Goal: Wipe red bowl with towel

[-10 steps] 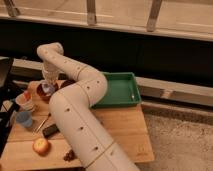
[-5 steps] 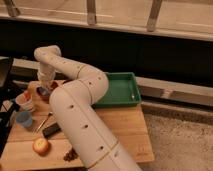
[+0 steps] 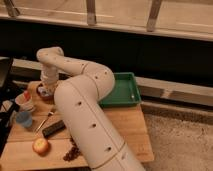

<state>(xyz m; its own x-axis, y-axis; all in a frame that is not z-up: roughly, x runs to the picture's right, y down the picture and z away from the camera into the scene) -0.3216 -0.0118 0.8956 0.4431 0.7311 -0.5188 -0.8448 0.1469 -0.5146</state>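
Near the bench's far left corner sits the red bowl [image 3: 44, 93], and the gripper [image 3: 46, 90] hangs right down into it. I can't tell how its jaws stand. Looks mid-wipe to me; the green tray [image 3: 125, 92] lies right.

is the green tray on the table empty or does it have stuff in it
Empty, as far as shows: the green tray has a bare floor, though the arm hides its left part. The gripper is down at the red bowl.

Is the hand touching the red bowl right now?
Cannot tell. In the camera view the hand sits right over the red bowl at the table's back left, but the arm hides the spot where they would meet.
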